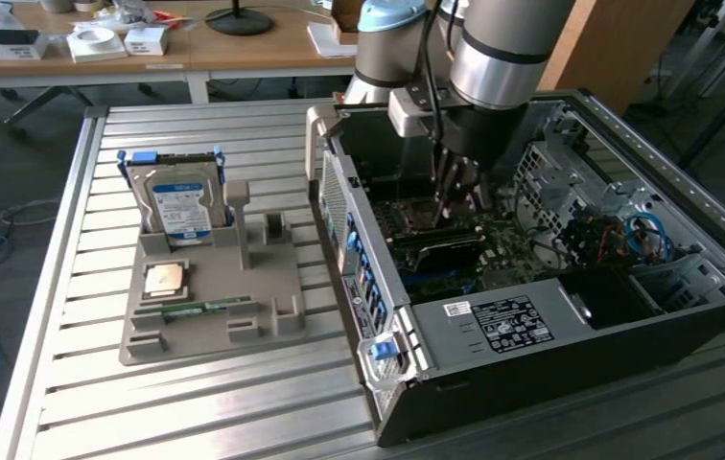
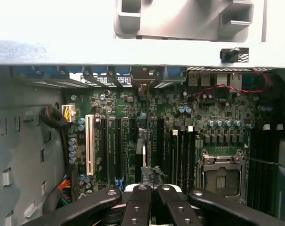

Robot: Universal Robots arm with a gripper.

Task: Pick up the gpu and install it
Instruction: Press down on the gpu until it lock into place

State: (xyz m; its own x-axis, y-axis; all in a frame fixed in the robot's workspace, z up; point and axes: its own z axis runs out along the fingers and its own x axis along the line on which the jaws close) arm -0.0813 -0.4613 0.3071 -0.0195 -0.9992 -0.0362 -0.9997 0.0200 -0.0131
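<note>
black metal jaws shut | gpu [image 2: 143, 155] thin, edge-on | green motherboard [image 2: 203, 110]

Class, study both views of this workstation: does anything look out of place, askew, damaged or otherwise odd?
Nothing stands out as damaged or spilled. The computer case lies open on its side on the slatted table, the gripper is shut above the motherboard, and the hard drive stands upright in the grey parts holder.

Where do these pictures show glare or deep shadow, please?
Exterior view: daylight glares off the table slats, and the case interior under the arm is dim. Wrist view: the case's upper edge is washed out white, and the gripper sits dark above the motherboard.
</note>
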